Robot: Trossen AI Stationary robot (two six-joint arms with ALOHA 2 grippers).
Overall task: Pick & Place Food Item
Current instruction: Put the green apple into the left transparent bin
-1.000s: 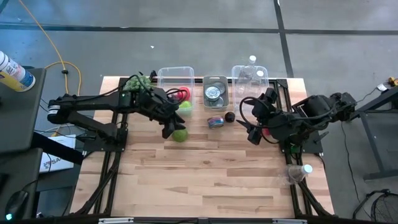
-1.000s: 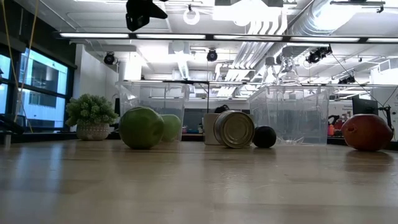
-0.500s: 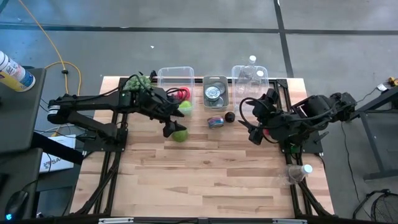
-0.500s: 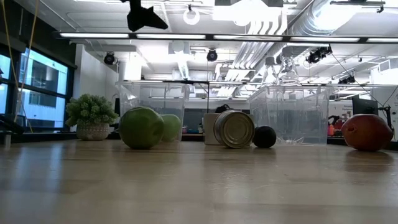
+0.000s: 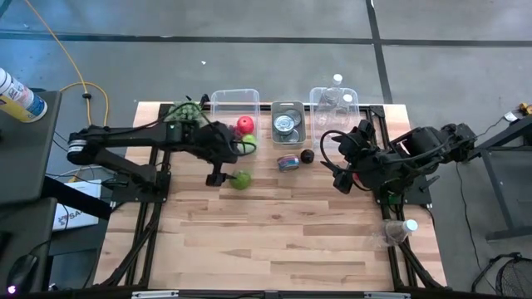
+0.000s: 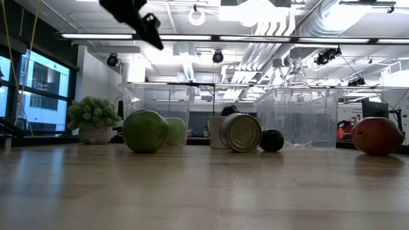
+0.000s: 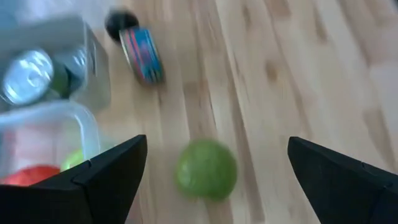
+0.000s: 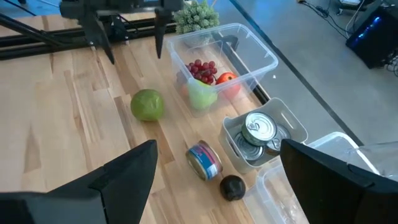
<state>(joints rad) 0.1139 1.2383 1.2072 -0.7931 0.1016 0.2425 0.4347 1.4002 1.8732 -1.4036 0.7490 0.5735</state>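
The green apple point(image 5: 241, 179) sits loose on the table just outside the food bin point(image 5: 233, 101), left gripper point(image 5: 214, 178) spread wide above it, so the placing remains undone

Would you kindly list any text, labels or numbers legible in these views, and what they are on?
No text is legible.
Can on its side: colourful label, print too blurred to read.
Tins in the small bin: only bare lids show.
Paper beside the table: markings too small to read.

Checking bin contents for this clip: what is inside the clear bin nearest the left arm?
The clear bin holds red grapes, a green fruit and a red fruit. Anything beneath them is hidden.
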